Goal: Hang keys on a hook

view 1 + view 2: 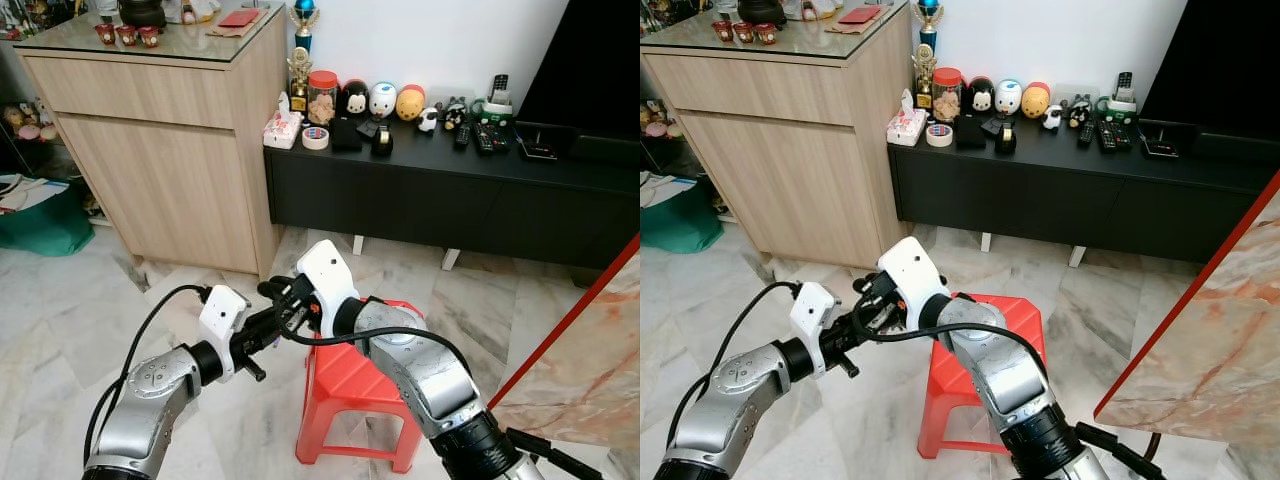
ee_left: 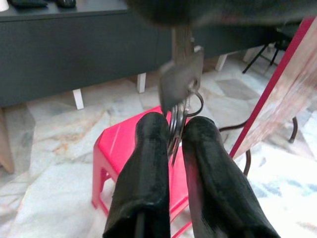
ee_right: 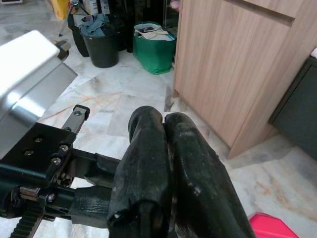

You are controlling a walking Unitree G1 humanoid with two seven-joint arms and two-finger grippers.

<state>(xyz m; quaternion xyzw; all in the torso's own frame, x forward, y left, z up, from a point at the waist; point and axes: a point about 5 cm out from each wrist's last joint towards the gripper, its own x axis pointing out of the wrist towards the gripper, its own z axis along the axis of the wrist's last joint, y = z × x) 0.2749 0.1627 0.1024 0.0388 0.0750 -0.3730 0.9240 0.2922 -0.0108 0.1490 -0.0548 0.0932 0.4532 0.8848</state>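
The floor (image 1: pixel 60 300) is pale veined marble tile. At far left a green bag (image 1: pixel 45 225) sits on it beside a tall light-wood cabinet (image 1: pixel 170 150) with a glass top; small red cups (image 1: pixel 127 35) stand near that top's front left edge and a red flat item (image 1: pixel 238 18) lies toward its right edge. To the right of the cabinet, against the white wall, runs a low black worktop (image 1: pixel 420 165). Along its back edge, left to right: a tissue box (image 1: pixel 282 129), a trophy (image 1: pixel 299 75), a red-lidded jar (image 1: pixel 322 97) with a roll of tape in front, three round character figures (image 1: pixel 382 100), remote controls (image 1: pixel 490 135). A dark television screen (image 1: pixel 590 60) rises above the worktop's right end.

In front of the worktop a red plastic stool (image 1: pixel 355 385) stands on the floor, directly under the right arm. At far right a marble-patterned panel with a red edge (image 1: pixel 590 370) leans across the view.

The left end effector (image 2: pixel 174 130) is raised over the floor left of the stool, its two black fingers (image 2: pixel 148 148) clenched on the keys (image 2: pixel 178 94); the keys sit pinched at the fingertips, with a flat metal key and ring standing up beyond them. The right end effector (image 3: pixel 163 121) meets the left one just left of the stool's far left corner, its fingers pressed together with no gap; whether they grip the keys I cannot tell. No hook can be made out.
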